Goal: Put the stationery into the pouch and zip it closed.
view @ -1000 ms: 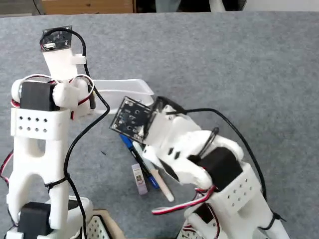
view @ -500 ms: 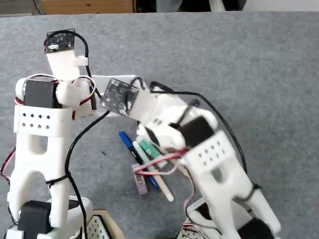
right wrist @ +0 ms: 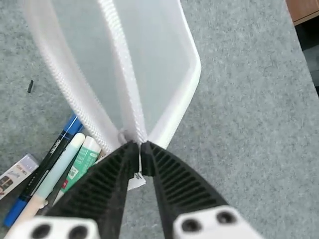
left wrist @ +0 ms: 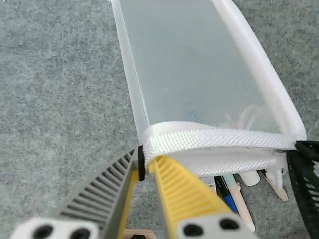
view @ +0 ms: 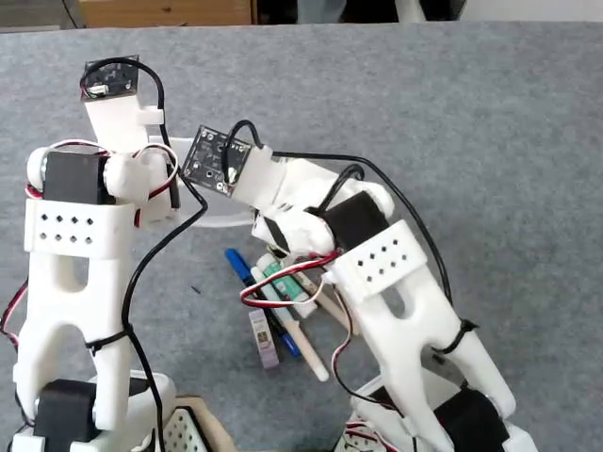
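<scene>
The left end effector (left wrist: 142, 167) and right end effector (right wrist: 139, 147) each clamp the pouch (left wrist: 199, 74), stationery (right wrist: 65, 159) just beside.

No writing can be read here with certainty. The blue pen (right wrist: 59, 143) carries a line of white print along its barrel. The green tube (right wrist: 83, 160) and the small flat packet (right wrist: 17, 173) have printed labels, all too small to make out.

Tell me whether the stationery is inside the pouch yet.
Out: the pens lie on the table beside the pouch.
</scene>
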Controlling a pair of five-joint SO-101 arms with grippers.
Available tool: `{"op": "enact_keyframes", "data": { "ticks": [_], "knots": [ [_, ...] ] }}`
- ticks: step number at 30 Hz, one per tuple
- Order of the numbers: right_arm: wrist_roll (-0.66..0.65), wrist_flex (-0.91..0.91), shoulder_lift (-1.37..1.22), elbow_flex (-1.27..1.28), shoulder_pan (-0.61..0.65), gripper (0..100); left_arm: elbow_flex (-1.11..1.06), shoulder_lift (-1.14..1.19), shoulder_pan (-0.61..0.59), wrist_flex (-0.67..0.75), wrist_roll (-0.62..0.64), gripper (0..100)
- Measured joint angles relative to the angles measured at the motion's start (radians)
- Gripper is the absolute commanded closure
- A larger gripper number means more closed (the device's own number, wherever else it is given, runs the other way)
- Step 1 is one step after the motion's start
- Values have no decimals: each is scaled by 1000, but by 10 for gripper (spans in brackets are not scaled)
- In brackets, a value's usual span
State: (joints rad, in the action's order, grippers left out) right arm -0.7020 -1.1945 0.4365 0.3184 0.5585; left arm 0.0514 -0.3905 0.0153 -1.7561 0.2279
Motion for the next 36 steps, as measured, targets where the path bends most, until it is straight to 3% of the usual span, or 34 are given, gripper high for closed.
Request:
{"op": "enact_keyframes", "data": {
  "ticks": [2, 6, 9, 20, 27, 33, 36],
  "knots": [
    [0, -2, 25, 0, 0, 931, 0, 0, 0, 0, 0, 973],
    [0, -86, 110, 0, 3, 696, 3, 6, 5, 0, 3, 973],
    [0, -164, 203, 0, 3, 622, 46, 6, 5, 0, 3, 973],
    [5, -321, 365, 0, 3, 616, 98, 8, 107, 0, 26, 973],
    [66, -101, 365, 178, 5, 622, 101, 8, 109, 0, 31, 973],
    [69, 17, 272, 193, 5, 796, 89, 8, 77, 0, 31, 973],
    [69, 69, 222, 193, 2, 808, 89, 8, 77, 0, 31, 973]
  ]
}}
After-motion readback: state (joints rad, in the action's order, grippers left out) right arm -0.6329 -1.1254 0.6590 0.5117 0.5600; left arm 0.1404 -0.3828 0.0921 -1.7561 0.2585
